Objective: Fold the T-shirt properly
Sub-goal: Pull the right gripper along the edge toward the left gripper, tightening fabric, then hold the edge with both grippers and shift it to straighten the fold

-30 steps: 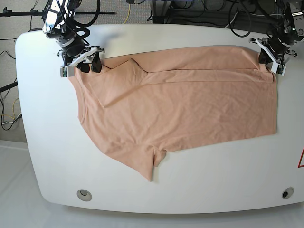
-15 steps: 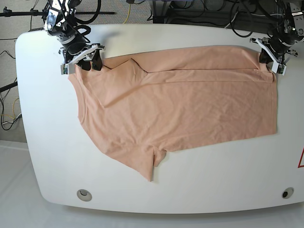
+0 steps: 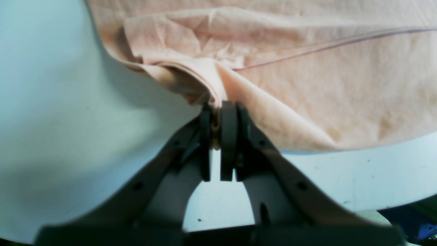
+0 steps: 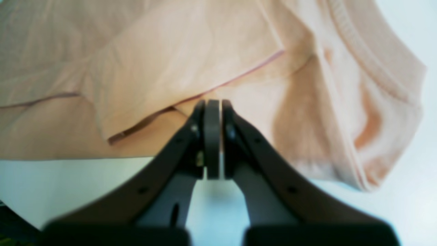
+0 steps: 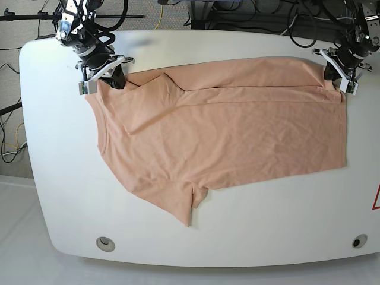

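The T-shirt (image 5: 225, 133) lies spread across the middle of the white tabletop (image 5: 59, 178), its long axis running left to right in the base view. The upper strip is folded down over the body, leaving a crease line from upper left to upper right. One sleeve points toward the lower centre of the frame; the collar edge curves along the left side.

At the upper left of the base view the right pincer (image 5: 105, 78) sits at the shoulder corner of the cloth. Its wrist view shows the jaws pressed together with the tips at the edge of a folded layer; whether fabric is actually caught between them cannot be told. At the upper right, the left pincer (image 5: 337, 76) is clenched on the hem corner, and its wrist view shows a bunched ridge of peach fabric pinched between the pads.

Black cables (image 5: 255, 18) and stand parts crowd the background above the tabletop's top edge, just behind both arms. Two round fittings (image 5: 105, 243) sit near the lower left and lower right corners. A red mark (image 5: 376, 199) shows at the right edge, cut off and unreadable. No writing or logo is visible on the cloth.

Bare tabletop runs wide below the shirt and along the left side; the right hem lies near the tabletop's right edge.
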Available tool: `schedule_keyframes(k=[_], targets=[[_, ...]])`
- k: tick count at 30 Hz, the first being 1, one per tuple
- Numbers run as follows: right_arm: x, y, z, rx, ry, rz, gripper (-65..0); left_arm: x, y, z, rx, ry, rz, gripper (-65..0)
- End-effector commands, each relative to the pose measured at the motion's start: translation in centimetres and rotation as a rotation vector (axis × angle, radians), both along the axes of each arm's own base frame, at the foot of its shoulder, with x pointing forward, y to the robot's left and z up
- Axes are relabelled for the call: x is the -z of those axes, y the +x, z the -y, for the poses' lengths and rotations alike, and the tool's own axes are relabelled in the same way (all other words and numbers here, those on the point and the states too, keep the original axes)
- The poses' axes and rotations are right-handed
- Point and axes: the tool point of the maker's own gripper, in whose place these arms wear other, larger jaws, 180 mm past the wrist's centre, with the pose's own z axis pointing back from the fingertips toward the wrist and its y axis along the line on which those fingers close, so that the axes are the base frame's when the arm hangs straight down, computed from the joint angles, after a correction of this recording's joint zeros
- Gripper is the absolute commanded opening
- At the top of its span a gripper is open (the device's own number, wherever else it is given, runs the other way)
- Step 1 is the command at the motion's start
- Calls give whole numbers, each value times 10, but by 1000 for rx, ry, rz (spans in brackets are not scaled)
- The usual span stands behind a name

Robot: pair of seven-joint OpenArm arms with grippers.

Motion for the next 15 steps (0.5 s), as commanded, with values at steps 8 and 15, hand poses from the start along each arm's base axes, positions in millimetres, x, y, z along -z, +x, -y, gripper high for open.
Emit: schedule_keyframes(k=[8, 15], targets=[[-5, 13, 12, 15, -16, 25, -571, -10, 7, -2, 13, 10, 32, -645], [3, 17, 19, 36, -9, 8, -527, -10, 7, -1, 17, 9, 34, -645]])
